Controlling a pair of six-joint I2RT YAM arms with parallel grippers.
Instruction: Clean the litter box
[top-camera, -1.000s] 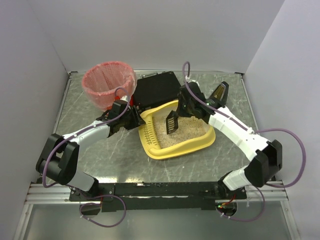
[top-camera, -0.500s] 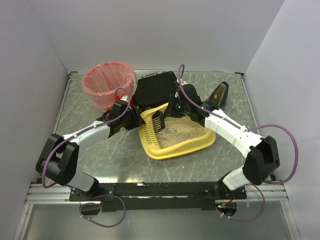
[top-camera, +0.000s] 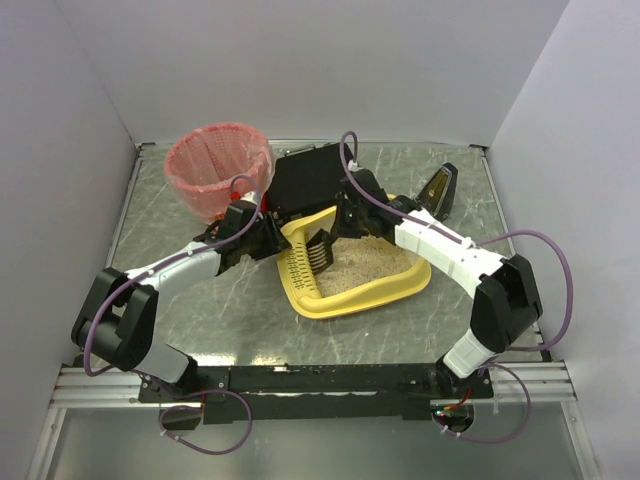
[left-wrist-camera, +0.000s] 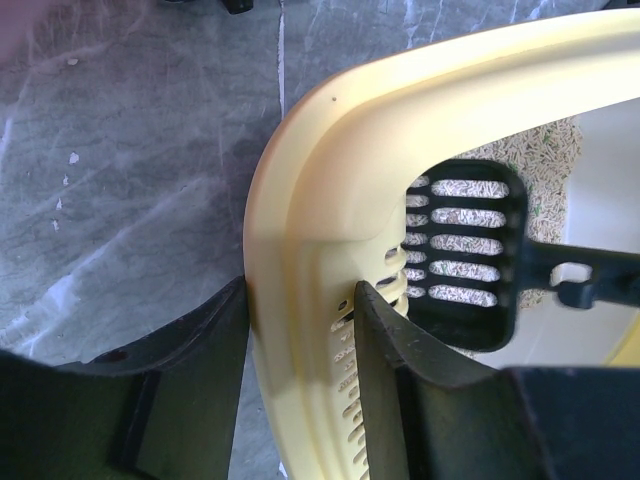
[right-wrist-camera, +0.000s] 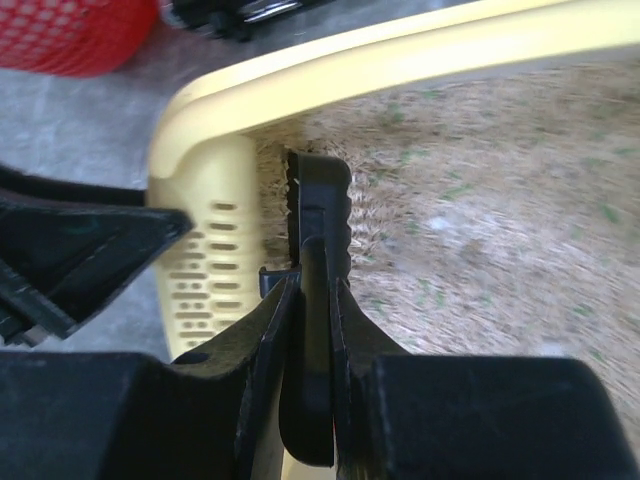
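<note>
Grey marbled tabletop (top-camera: 200, 300), white walls (top-camera: 300, 60). Yellow litter box (top-camera: 365, 293) at centre, its left rim pinched in the left gripper (top-camera: 270, 240) — a steady anchor. Handle of the black slotted scoop (left-wrist-camera: 465, 257) clamped in the right gripper (right-wrist-camera: 312, 290), blade by the box's slotted end. Skim shallow, lift level, sift gently.

Litter box (top-camera: 345, 292) is smooth yellow plastic with a soft sheen on the rim; the litter (top-camera: 368, 262) in it is beige, coarse and grainy, pellet-like up close; scoop (left-wrist-camera: 465, 262) is matt black plastic. Fingers of left gripper (left-wrist-camera: 302, 295) and right gripper (right-wrist-camera: 312, 290) are matt black plastic, arm shells (top-camera: 185, 265) glossy white plastic. Table (top-camera: 200, 315) is a smooth grey marbled sheet with dull shine, with a bare metal rail (top-camera: 95, 380) at the near edge; bin (top-camera: 215, 170) is red plastic mesh under thin crinkled pink film; case (top-camera: 310, 178) is matt black, material unclear.
</note>
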